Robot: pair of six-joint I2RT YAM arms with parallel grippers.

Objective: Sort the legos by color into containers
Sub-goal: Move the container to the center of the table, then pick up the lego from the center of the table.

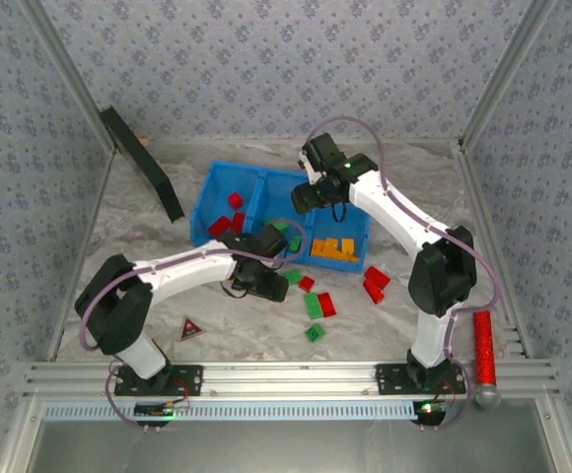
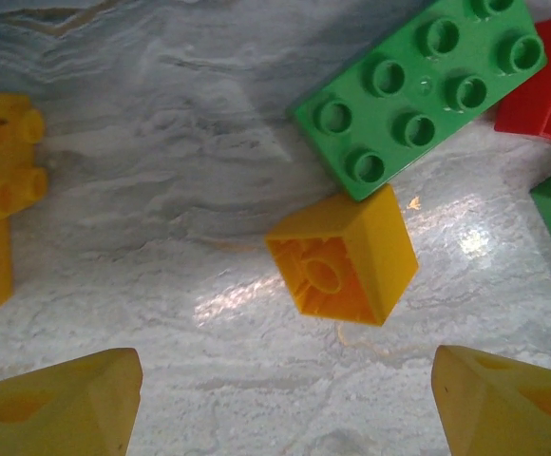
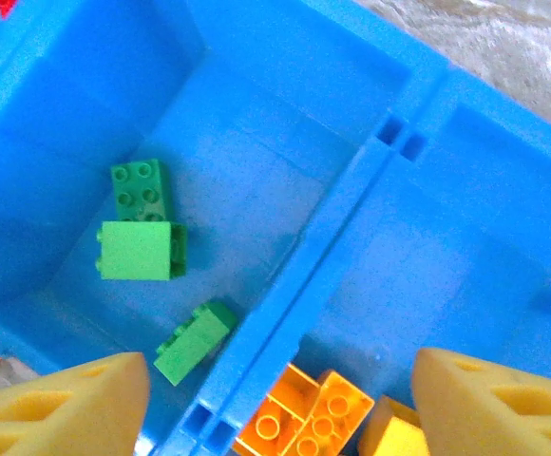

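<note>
left wrist view shows a yellow lego hollow-side up.

We see walls on three sides, papered in pale grey-blue with a small repeating floral print. Slim metal posts slant up at the back corners, left and right, where the walls meet. The desk has a white, grey-veined marble look, and the left wrist view picks up a brownish streak near its top edge. Soft, even light falls from above, and we notice a pale glare patch on the marble. Along the near edge of the desk runs a ribbed aluminium rail, and below it a plain grey strip.
</note>
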